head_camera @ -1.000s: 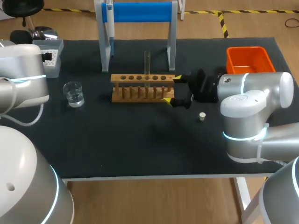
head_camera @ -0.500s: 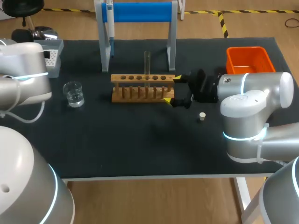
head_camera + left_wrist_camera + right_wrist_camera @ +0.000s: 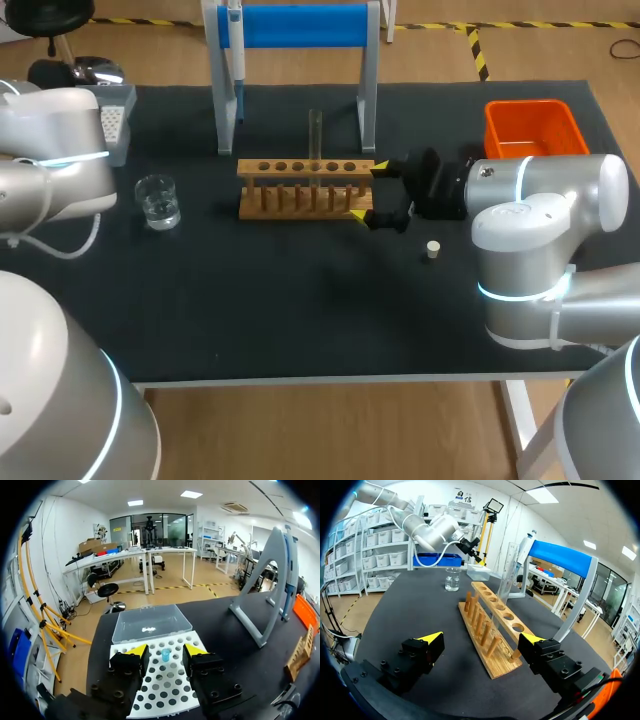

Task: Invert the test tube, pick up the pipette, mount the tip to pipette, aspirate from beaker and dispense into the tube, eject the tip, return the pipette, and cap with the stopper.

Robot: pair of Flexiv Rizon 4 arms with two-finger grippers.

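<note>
In the left wrist view my left gripper (image 3: 166,651) hangs open over the white perforated tip box (image 3: 150,680). A single blue tip (image 3: 165,655) stands between its fingers, touching neither. In the head view the left arm (image 3: 60,150) covers most of that box (image 3: 117,118). My right gripper (image 3: 370,192) is wide open, its fingers straddling the right end of the wooden rack (image 3: 305,187). A glass test tube (image 3: 315,135) stands upright in the rack. The pipette (image 3: 233,50) hangs on the blue stand (image 3: 300,25). The beaker (image 3: 158,200) sits left of the rack and the stopper (image 3: 433,250) lies to its right.
An orange bin (image 3: 533,127) stands at the back right. The tip box's clear lid (image 3: 150,622) lies open just beyond the left gripper. From the right wrist, the rack (image 3: 490,625) runs ahead between the fingers, with the beaker (image 3: 452,579) beyond it.
My left arm has shifted to the right over the tip box, covering more of it. The right arm, rack, tube and stopper have not moved.
</note>
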